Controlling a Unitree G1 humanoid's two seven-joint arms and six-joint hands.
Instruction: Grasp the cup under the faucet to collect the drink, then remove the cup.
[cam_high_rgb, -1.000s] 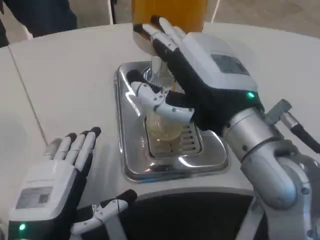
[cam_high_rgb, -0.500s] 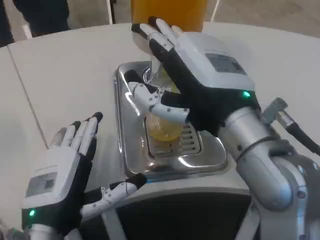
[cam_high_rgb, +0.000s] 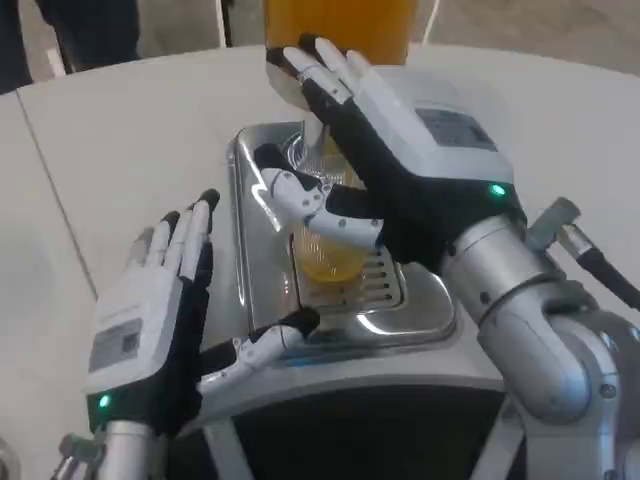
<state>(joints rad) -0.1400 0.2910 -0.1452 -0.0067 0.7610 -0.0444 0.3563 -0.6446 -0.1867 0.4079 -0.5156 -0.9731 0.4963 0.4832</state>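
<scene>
the cup stands on the drip tray, the right hand up at the faucet above it. the left hand hovers beside the tray, released, fingers spread. no writing is legible.

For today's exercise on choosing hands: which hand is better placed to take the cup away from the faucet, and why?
The left hand: the right hand is up at the faucet above the cup. The left hand is open beside the tray, holding nothing.
</scene>
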